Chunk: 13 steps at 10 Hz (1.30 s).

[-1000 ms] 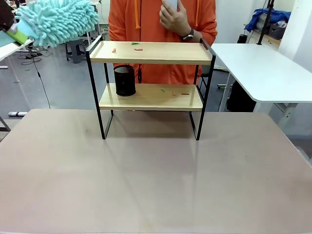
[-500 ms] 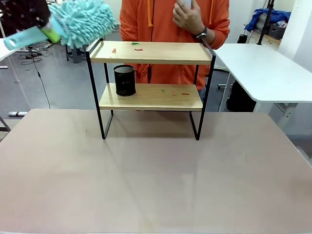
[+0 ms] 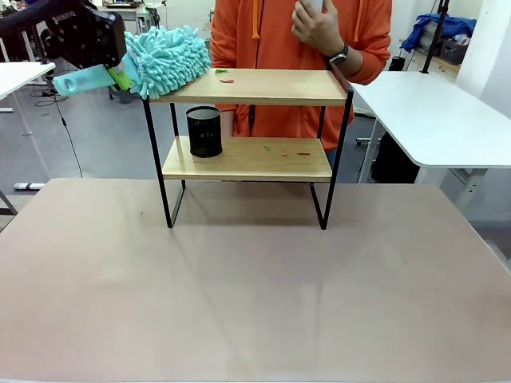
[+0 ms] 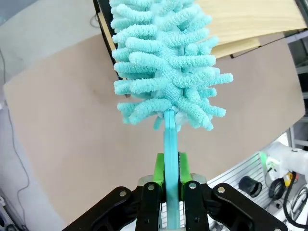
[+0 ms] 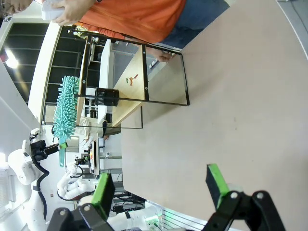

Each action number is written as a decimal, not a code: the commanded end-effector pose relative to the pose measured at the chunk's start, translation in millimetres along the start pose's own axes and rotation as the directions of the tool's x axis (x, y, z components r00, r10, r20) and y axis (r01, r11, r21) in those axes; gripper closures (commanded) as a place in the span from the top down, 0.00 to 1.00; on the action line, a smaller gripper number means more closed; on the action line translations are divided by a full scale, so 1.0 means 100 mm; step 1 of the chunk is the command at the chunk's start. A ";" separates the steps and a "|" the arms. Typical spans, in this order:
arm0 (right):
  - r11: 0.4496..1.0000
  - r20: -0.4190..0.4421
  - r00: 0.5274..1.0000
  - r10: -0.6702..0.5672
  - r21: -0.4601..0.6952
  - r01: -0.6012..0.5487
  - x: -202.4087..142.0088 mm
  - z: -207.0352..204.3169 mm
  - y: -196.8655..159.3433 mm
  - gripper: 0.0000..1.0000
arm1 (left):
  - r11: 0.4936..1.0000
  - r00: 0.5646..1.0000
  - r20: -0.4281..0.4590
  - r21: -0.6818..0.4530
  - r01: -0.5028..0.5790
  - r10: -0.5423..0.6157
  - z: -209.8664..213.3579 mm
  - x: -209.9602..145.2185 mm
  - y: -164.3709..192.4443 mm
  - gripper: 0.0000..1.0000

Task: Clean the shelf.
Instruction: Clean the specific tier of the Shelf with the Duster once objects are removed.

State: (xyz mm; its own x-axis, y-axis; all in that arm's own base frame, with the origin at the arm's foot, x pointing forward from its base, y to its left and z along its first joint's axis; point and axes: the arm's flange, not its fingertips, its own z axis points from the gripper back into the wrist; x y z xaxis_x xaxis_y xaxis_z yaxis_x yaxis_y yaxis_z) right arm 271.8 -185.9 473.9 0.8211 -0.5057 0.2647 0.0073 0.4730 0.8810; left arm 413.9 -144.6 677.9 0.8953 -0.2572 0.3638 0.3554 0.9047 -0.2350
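Observation:
The shelf (image 3: 247, 86) stands at the far middle of the beige table, with small red and green scraps (image 3: 225, 77) on its top board and a few more on the lower board (image 3: 283, 149). My left gripper (image 3: 112, 72) is shut on the handle of a fluffy turquoise duster (image 3: 164, 54), whose head lies over the top board's left end. In the left wrist view the green pads (image 4: 158, 168) clamp the handle (image 4: 170, 144) and the duster head (image 4: 166, 62) covers the shelf's edge (image 4: 250, 19). My right gripper (image 5: 160, 187) is open above the table, far from the shelf (image 5: 134, 77).
A black mesh cup (image 3: 204, 132) stands on the left of the lower board. A person in an orange top (image 3: 279, 40) stands right behind the shelf, one hand raised. A white table (image 3: 431, 112) stands at the right. The beige tabletop (image 3: 255, 287) lies bare in front.
My left gripper has carried the duster rightward and down, from off the shelf's left side onto the top board's left end. The person has shifted to the right.

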 end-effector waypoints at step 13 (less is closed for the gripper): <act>0.999 0.018 1.000 0.026 0.024 -0.026 0.02 -0.03 0.00 1.00 | 0.852 0.873 -0.154 -0.352 0.389 -0.462 -0.03 0.09 -0.66 0.13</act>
State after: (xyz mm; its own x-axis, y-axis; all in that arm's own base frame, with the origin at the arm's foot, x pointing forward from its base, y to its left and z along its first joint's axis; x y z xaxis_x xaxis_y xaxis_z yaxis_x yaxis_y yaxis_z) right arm 271.6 -186.2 473.8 0.8210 -0.5060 0.2646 0.0075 0.4730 0.8810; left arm 408.9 -223.7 684.4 0.7243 -0.6202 0.3013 0.6895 0.6550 -0.3091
